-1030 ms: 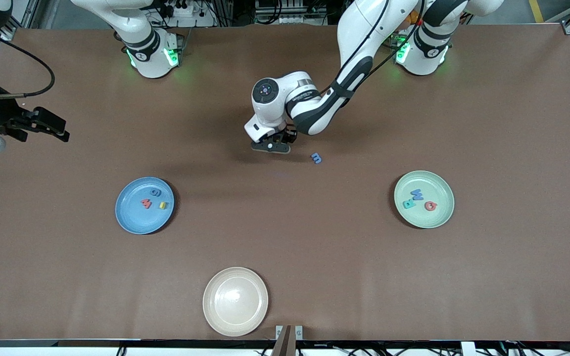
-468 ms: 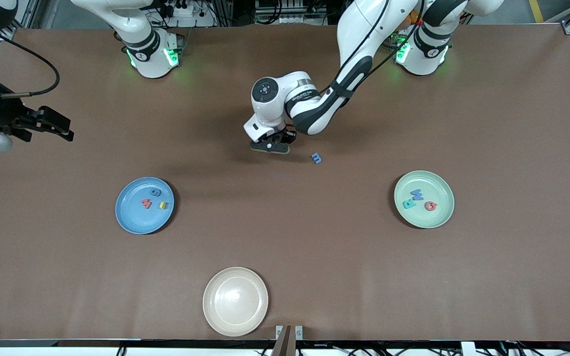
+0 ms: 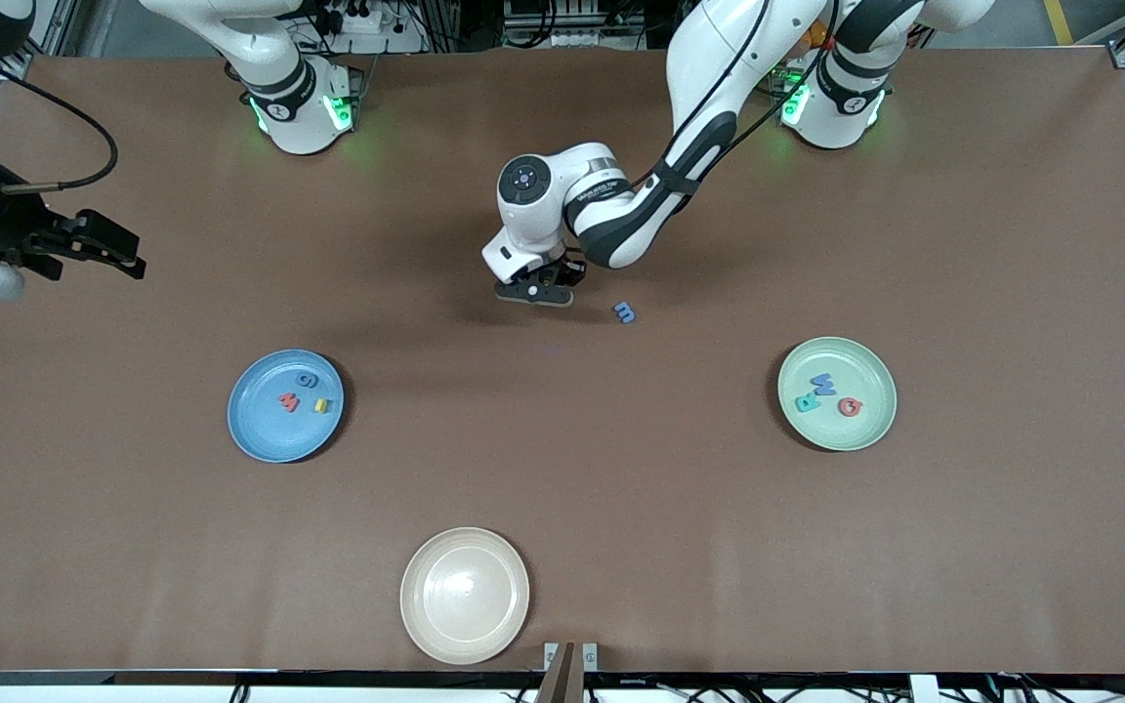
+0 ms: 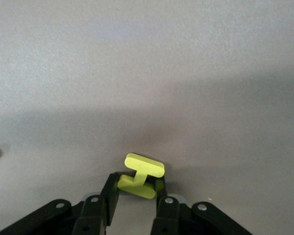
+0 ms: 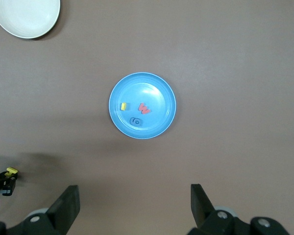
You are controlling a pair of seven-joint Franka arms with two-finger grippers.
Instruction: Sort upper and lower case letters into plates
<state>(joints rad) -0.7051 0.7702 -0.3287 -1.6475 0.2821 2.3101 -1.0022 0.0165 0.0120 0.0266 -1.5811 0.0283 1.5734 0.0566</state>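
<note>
My left gripper (image 3: 533, 292) is low at the table's middle, shut on the yellow H (image 4: 141, 175), which sits between its fingers (image 4: 111, 188). The blue m (image 3: 625, 312) lies on the table beside it, toward the left arm's end. The blue plate (image 3: 260, 434) holds the red w (image 3: 288, 401), blue g (image 3: 307, 380) and yellow u (image 3: 322, 404). In the mint green plate (image 3: 860, 432) lie the teal R (image 3: 806, 401), blue M (image 3: 824, 384) and red Q (image 3: 849, 406). My right gripper (image 3: 123, 260) hangs open and empty, high over the right arm's end of the table.
A cream-white plate (image 3: 465, 630) with nothing in it stands near the table's front edge, nearer to the front camera than both other plates. The right wrist view looks down on the blue plate (image 5: 159, 93) and the cream-white plate (image 5: 24, 17).
My left gripper's fingers have closed onto the yellow H. The right gripper shifted slightly at first, then stayed still.
</note>
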